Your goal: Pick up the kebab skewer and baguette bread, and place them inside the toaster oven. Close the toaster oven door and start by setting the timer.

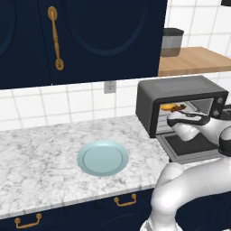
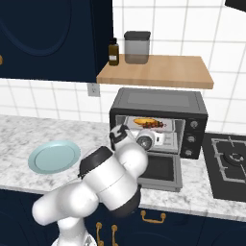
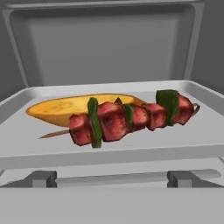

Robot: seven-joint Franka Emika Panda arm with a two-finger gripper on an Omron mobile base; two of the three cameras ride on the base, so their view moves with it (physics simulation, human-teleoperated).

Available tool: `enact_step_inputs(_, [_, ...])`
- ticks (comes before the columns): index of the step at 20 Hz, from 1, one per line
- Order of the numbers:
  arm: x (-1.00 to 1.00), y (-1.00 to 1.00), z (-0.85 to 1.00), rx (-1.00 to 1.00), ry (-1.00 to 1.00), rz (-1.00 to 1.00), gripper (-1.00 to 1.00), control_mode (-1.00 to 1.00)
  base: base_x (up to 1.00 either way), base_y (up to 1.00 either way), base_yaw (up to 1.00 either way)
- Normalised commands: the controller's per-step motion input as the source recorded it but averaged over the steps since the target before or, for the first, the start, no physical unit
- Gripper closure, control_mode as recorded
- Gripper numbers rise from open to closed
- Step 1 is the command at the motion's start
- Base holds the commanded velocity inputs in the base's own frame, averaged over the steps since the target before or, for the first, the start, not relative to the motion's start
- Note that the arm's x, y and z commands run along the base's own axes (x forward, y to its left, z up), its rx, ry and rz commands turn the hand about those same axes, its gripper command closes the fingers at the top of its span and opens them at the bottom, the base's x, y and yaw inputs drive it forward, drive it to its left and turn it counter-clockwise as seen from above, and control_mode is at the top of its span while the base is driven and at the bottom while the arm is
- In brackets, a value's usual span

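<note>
Kebab skewer and baguette bread lie on the toaster oven tray; the gripper's jaw state cannot be told. Its hand above the lowered door risks blocking closure.

Lighting: even, bright, rendered; no glare. Shadows: soft, faint beneath the pale blue round plate. Sharpness: base views coarse, slightly blurred; hand view crisp. Edge distortion: none.

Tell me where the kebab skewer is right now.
The kebab skewer lies on the tray inside the open toaster oven, just in front of the baguette bread in the hand view.
</note>
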Motion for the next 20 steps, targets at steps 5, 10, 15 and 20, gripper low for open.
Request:
enact_step_inputs(5, [-0.43, -0.08, 0.0, 0.0, 0.0, 0.0, -1.0, -1.0, 0.0, 0.0, 0.0])
enact_step_inputs(10, [-0.41, -0.29, 0.32, 0.0, 0.05, 0.0, -1.0, -1.0, 0.0, 0.0, 0.0])
enact_step_inputs(15, [-0.28, -0.41, 0.64, 0.0, 0.15, 0.0, -1.0, -1.0, 0.0, 0.0, 0.0])
enact_step_inputs(20, [-0.75, -0.59, 0.12, 0.0, 0.08, 0.0, -1.0, -1.0, 0.0, 0.0, 0.0])
